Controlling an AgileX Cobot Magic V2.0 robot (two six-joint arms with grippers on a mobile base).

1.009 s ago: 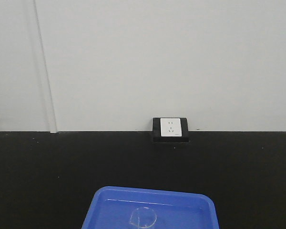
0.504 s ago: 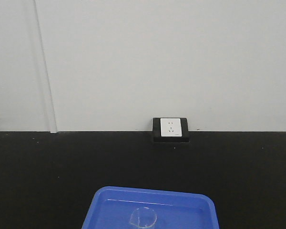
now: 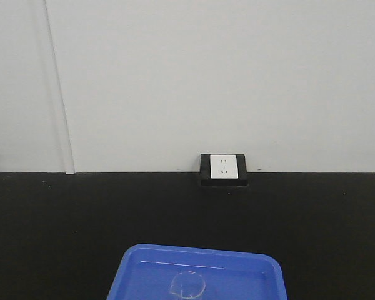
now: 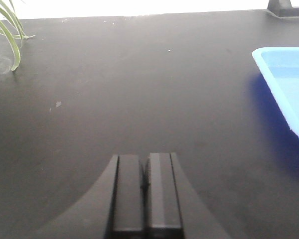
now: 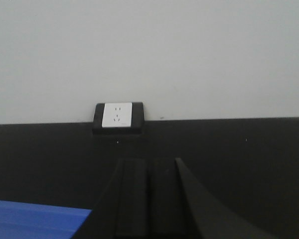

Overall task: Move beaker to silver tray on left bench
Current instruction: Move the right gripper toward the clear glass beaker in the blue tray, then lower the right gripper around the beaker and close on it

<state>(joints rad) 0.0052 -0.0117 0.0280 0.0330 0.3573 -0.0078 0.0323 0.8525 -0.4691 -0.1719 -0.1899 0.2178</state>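
A small clear glass beaker [image 3: 188, 286] stands upright in a blue plastic tray [image 3: 200, 251] at the bottom edge of the front view, its lower part cut off. The tray rests on a matte black worktop [image 3: 81, 219]. The silver tray is out of view. My left gripper [image 4: 145, 159] is shut with nothing in it, low over bare worktop to the left of the blue tray [image 4: 269, 69]. My right gripper [image 5: 148, 163] is also shut and empty, facing the back wall, with the blue tray [image 5: 35, 219] to its lower left. Neither wrist view shows the beaker.
A white wall socket in a black housing [image 3: 224, 169] sits where worktop meets wall, also seen as the socket [image 5: 117, 116] ahead of the right gripper. Green plant leaves [image 4: 7, 35] hang at the far left of the worktop.
A sliver of something dark has appeared at the lower right edge of the front view. The beaker and blue tray have not moved.
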